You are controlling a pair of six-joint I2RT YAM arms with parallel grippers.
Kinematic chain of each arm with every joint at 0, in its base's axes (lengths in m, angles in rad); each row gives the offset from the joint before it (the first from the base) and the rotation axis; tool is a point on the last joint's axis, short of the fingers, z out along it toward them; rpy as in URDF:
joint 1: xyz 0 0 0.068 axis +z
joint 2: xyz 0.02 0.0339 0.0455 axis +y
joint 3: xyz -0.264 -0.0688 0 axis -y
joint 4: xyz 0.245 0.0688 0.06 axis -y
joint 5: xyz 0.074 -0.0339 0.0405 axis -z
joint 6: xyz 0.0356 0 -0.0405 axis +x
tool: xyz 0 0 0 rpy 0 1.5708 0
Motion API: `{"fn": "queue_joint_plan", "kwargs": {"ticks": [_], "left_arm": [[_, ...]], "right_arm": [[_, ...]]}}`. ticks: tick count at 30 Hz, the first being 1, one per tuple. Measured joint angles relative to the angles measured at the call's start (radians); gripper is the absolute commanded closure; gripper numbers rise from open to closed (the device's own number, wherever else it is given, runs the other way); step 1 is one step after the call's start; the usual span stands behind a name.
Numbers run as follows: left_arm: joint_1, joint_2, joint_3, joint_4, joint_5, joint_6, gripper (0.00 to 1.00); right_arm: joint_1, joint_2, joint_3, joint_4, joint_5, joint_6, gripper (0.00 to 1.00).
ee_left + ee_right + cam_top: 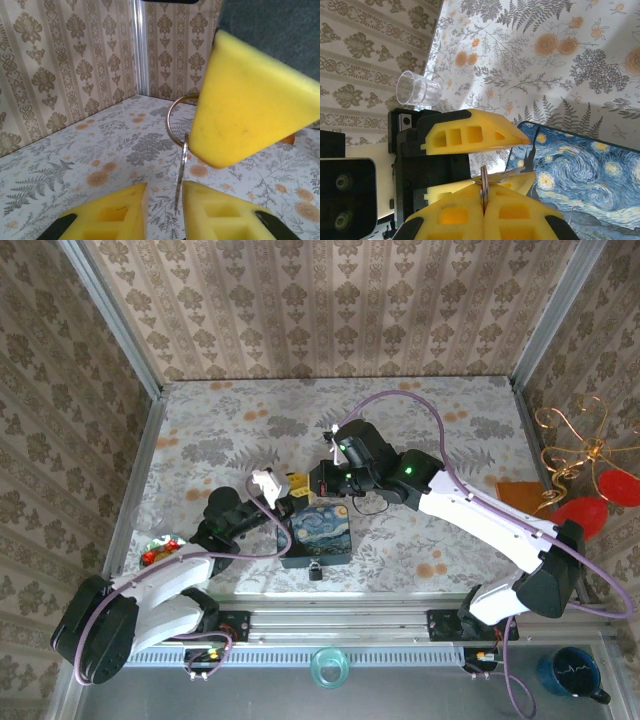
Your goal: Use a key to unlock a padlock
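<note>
Top view: the padlock (315, 569) sits against the near side of the Starry-Night box (318, 528), by the middle of the tabletop's (200, 420) near edge.

Left wrist: the left gripper (164, 192) has its 2 pads (215, 212) slightly apart around the hanging key (180, 182) (its ring (171, 117) is above).

Right wrist: the right gripper (484, 202) is pressed together on that key's ring.
</note>
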Motion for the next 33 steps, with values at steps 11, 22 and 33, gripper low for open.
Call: {"fn": "queue_joint_plan", "kwargs": {"ticks": [11,22,33], "left_arm": [[0.014,0.0,0.0,0.035,0.016,-0.021,0.89],[0.02,0.0,0.0,0.034,0.027,-0.021,0.92],[0.022,0.0,0.005,0.021,0.025,-0.014,1.0]], "right_arm": [[0.004,0.017,0.0,0.031,-0.008,0.005,1.0],[0.004,0.016,0.0,0.053,0.011,0.023,1.0],[0.006,0.016,0.0,0.053,0.027,0.027,0.9]]}}
